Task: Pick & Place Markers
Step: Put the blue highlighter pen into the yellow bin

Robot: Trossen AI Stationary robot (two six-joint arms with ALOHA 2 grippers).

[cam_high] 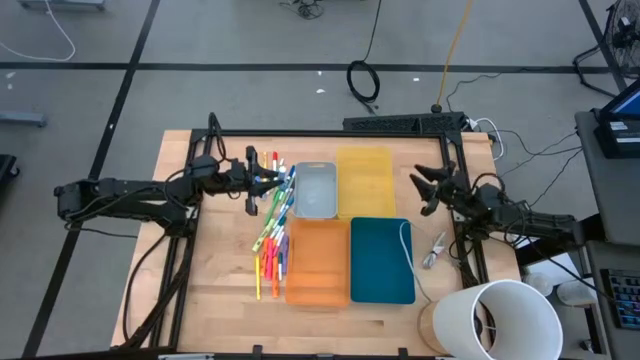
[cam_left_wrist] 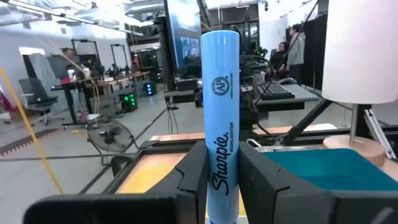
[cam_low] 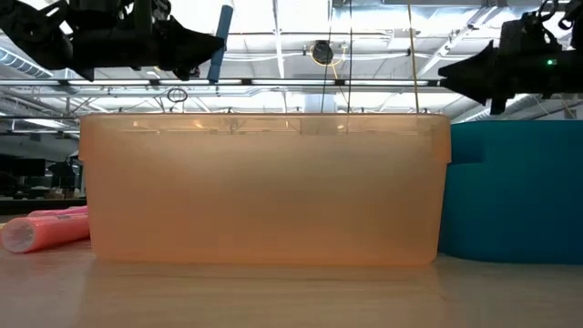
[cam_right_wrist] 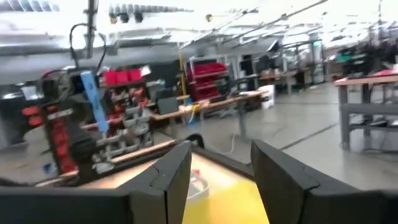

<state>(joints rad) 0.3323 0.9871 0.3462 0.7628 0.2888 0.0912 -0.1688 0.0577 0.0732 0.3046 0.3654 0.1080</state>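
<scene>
Several markers (cam_high: 273, 228) in mixed colours lie in a loose heap on the wooden table, left of the trays. Two pink markers show in the low view beside the orange tray (cam_low: 264, 191). My left gripper (cam_high: 266, 180) hangs above the far end of the heap, shut on a light blue highlighter marker (cam_left_wrist: 221, 93). My right gripper (cam_high: 421, 193) is open in the air right of the yellow tray (cam_high: 365, 182), with nothing between its fingers (cam_right_wrist: 165, 180). My left gripper pinches the blue marker's barrel (cam_left_wrist: 222, 165) toward its lower end, between its two fingers (cam_left_wrist: 191, 177). The fingers reach in about level from the table's left and lie across the marker. The marker stands nearly upright, its long end above the fingers, lifted clear of the table.
A grey tray (cam_high: 315, 190) and the yellow tray stand at the far side, the orange tray (cam_high: 318, 262) and a teal tray (cam_high: 381, 260) nearer. A white cord (cam_high: 408, 250) crosses the teal tray. A white lampshade (cam_high: 505, 320) stands at the near right corner.
</scene>
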